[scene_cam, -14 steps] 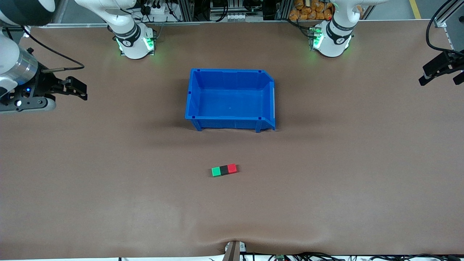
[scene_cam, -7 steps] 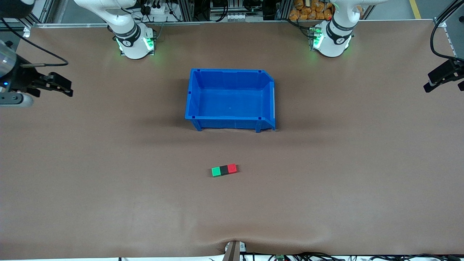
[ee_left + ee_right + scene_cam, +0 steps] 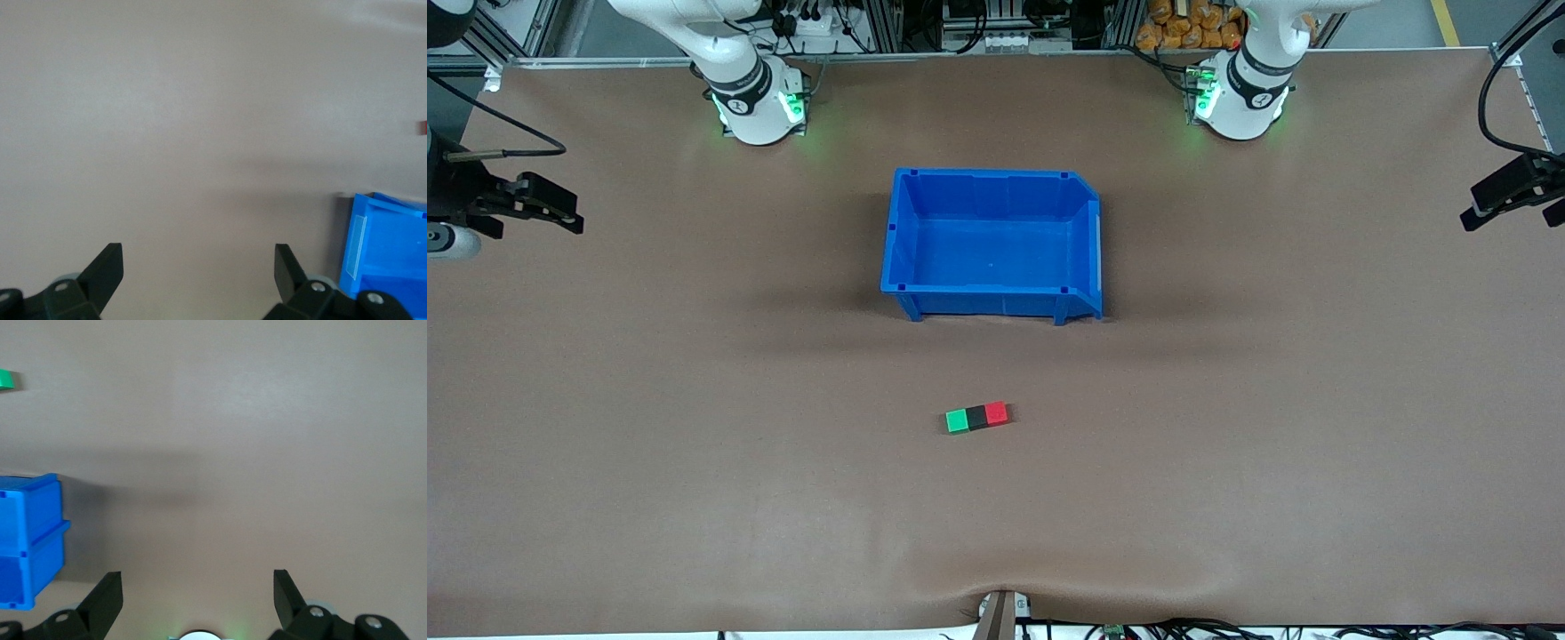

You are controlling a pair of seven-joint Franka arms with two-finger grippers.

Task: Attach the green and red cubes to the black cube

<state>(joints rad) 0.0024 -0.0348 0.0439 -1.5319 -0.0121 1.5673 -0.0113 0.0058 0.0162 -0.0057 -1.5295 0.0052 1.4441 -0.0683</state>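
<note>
Brown matte table (image 3: 694, 462) is filling almost the whole front view, slightly wrinkled at the edge nearest the front camera. Racks, cables and some orange stuff are showing along the top past the arm bases. Blue bin (image 3: 992, 242) is sitting mid-table between the two bases, open side up, nothing visible in it.

Green cube (image 3: 958, 420), black cube (image 3: 977, 417) and red cube (image 3: 997, 413) are lying in one short row on the table, nearer the front camera than the bin. Black one is sitting in the middle, touching both; green is toward the right arm's end, red toward the left arm's end. Nothing is standing around them or blocking them.

Right gripper (image 3: 560, 212) is hanging over the table edge at the right arm's end, fingers spread wide, holding nothing. Left gripper (image 3: 1507, 197) is hanging over the left arm's end, also wide open and empty. Both are well apart from the cubes.
</note>
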